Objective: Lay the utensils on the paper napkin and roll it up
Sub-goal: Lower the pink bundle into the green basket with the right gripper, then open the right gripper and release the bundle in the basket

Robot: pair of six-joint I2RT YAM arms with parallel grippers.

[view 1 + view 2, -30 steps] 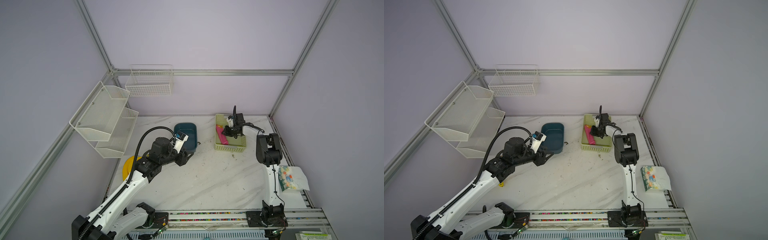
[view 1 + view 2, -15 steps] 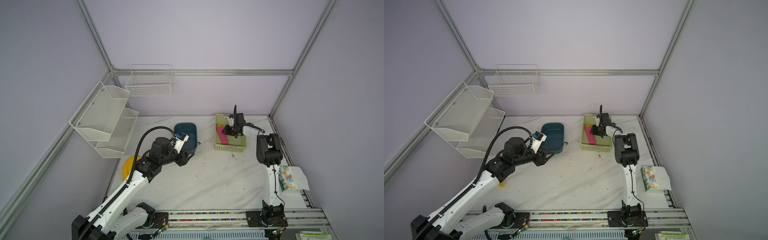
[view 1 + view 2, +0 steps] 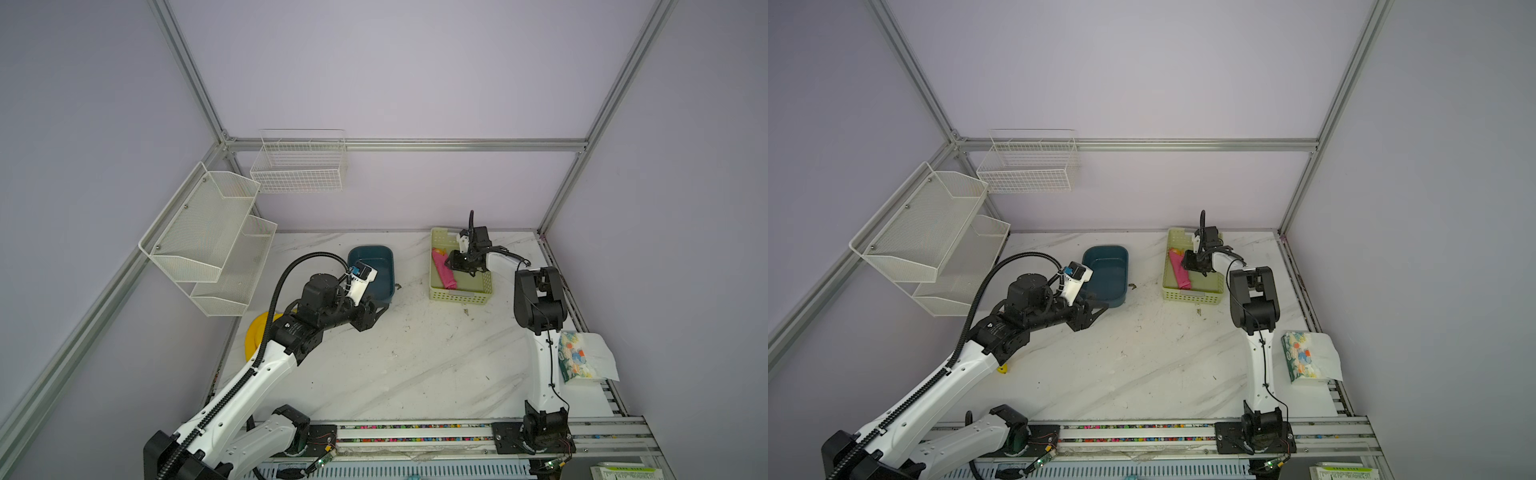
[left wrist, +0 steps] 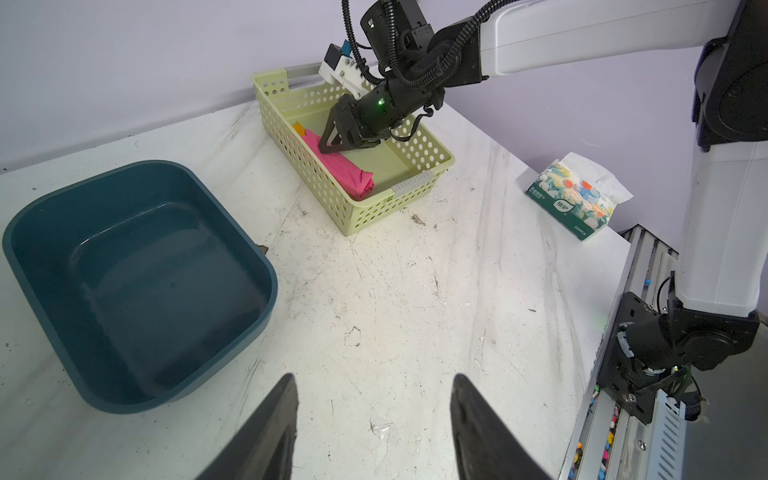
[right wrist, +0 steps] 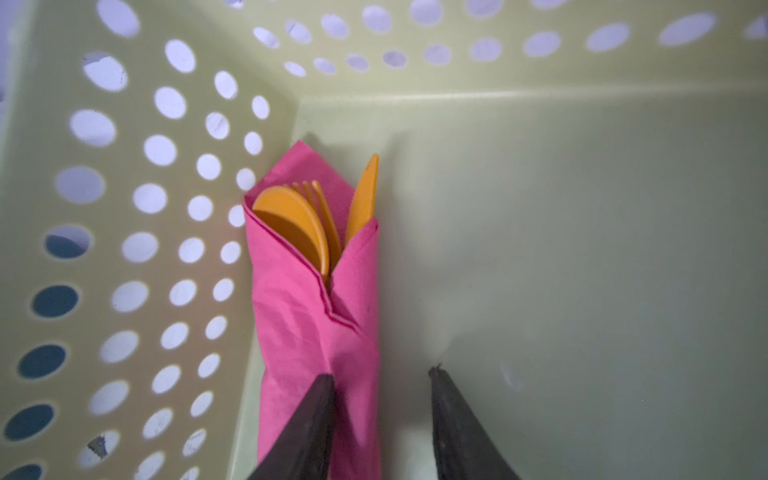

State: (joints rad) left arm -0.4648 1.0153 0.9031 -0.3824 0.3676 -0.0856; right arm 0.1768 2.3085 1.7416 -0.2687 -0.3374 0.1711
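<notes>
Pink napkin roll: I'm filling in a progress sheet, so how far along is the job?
Done: the utensils sit wrapped inside the paper napkin, which is rolled up and lying in the green basket. In hand: nothing. The right gripper hovers open over the napkin's end, and the left gripper is open and empty above the table. Left: seemingly only lifting the right gripper out of the basket.

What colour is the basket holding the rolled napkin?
The basket is pale yellow-green, perforated; clearest in the left wrist view.

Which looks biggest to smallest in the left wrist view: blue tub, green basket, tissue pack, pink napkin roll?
1. blue tub (nearest the camera, so unsure)
2. green basket
3. tissue pack
4. pink napkin roll
</notes>
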